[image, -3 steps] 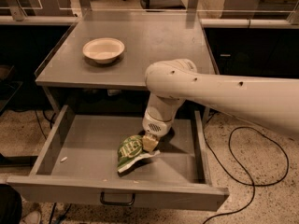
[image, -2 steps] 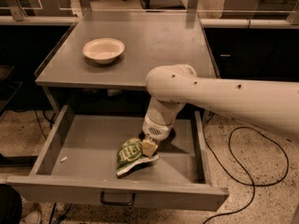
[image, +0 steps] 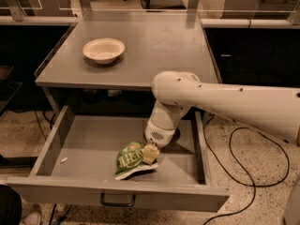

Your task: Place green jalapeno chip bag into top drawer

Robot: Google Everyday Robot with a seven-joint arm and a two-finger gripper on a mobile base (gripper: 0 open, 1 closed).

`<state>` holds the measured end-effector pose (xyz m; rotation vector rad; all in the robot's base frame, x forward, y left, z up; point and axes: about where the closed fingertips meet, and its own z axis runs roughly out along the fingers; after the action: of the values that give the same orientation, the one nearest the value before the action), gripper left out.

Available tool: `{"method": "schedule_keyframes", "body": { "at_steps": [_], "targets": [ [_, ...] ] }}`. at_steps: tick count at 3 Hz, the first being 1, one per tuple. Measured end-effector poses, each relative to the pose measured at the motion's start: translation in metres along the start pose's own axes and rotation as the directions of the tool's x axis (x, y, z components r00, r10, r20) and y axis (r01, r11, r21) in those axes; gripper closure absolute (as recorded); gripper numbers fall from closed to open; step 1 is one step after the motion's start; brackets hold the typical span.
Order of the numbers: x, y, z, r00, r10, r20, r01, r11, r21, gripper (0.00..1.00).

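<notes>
The green jalapeno chip bag (image: 129,160) lies low inside the open top drawer (image: 84,144), right of the drawer's middle and near its front panel. My gripper (image: 150,154) reaches down from the white arm into the drawer and is shut on the bag's right edge. The bag's lower white edge rests on or just above the drawer floor. The drawer is pulled fully out, and its dark handle (image: 117,201) shows on the front panel.
A cream round bowl (image: 103,49) sits on the grey tabletop (image: 154,41) above the drawer, at the left. A small white scrap (image: 63,160) lies on the drawer floor at the left. A black cable (image: 243,172) runs over the floor at the right.
My gripper has dropped a little lower into the drawer with the bag, and the bag has settled slightly down and toward the front.
</notes>
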<state>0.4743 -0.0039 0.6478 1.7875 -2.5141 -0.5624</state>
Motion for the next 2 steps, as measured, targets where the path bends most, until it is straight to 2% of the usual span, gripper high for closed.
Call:
{"method": "schedule_keyframes", "body": {
  "at_steps": [2],
  "targets": [
    [-0.0002,0.0008,0.0008,1.0,-0.004,0.003,0.004,1.0,-0.006,0.57]
  ]
}}
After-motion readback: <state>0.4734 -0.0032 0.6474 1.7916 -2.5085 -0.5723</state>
